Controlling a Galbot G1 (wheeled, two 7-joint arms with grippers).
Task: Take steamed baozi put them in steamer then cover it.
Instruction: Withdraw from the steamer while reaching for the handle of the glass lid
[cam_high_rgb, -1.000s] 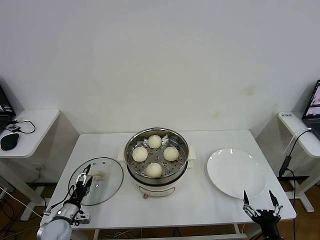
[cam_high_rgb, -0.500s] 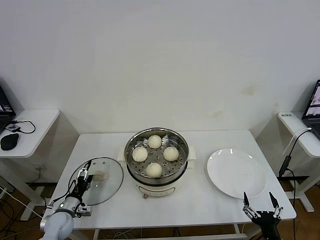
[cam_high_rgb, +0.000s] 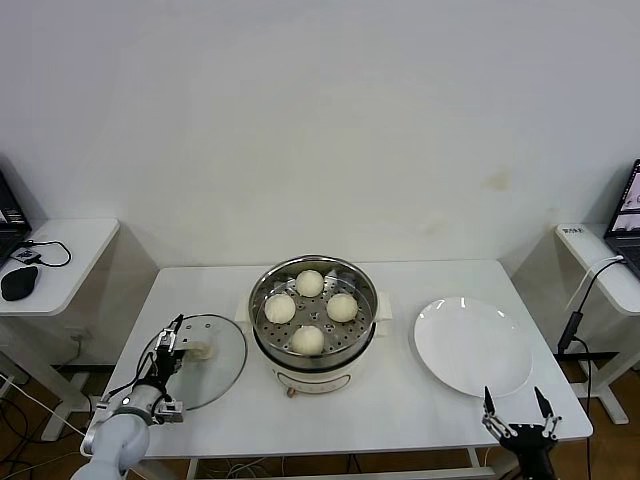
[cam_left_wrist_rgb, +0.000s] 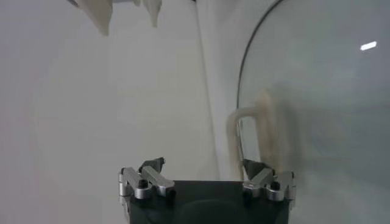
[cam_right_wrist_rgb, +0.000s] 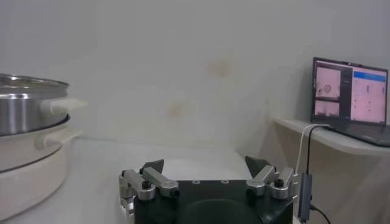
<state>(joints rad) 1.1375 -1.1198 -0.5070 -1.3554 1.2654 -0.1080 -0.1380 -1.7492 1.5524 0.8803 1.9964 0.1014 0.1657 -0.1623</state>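
Left gripper (cam_high_rgb: 170, 345), at the lower left of the head view, hangs with its fingers spread wide and nothing between them over the glass cover (cam_high_rgb: 210, 365), which lies flat on the white table (cam_high_rgb: 400, 400) with its cream bar handle (cam_high_rgb: 197, 350) just beside the fingertips. Right of the cover, at the frame's centre, the steamer (cam_high_rgb: 314, 340) stands uncovered with the four steamed baozi (cam_high_rgb: 308, 340) on its perforated tray. Right gripper (cam_high_rgb: 516, 410) waits at the lower right table edge, fingers wide and empty, just below the white plate (cam_high_rgb: 472, 345).
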